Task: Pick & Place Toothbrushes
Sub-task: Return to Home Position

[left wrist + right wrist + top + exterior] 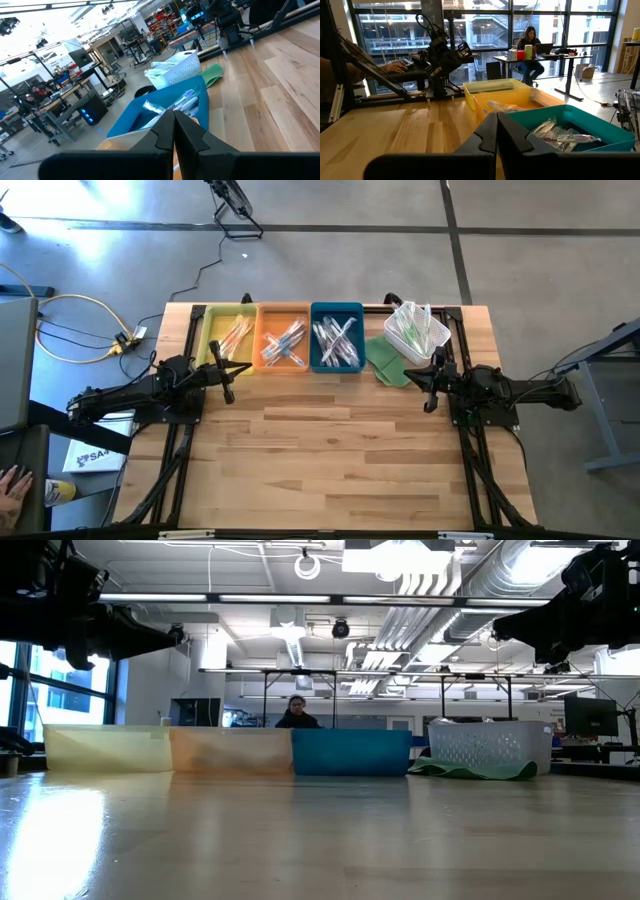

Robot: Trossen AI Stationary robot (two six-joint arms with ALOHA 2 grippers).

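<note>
Midway up the worktop [330, 470], both arms hang raised above the wood, one by each side edge. The left gripper [174, 117] is by the left edge, just short of the yellow tray [228, 310], with its fingers pressed together on nothing. The right gripper [496, 119] is by the right edge, just short of the basket [443, 338], and its fingers are likewise pressed together with nothing between them.

Beyond them, three trays stand side by side along the far edge, touching. The yellow tray is toward the far left corner, then comes the orange tray [283, 307], then the blue tray [337, 307]. A green cloth [383, 360] lies right of the blue tray, and the basket rests partly on it toward the far right corner.

The toothbrushes [337, 342] lie in loose heaps inside all four. Pinkish ones are in the yellow tray, bluish ones in the orange tray, whitish ones in the blue tray and green ones in the basket.

Past the table, a person [297, 712] sits behind the trays.
</note>
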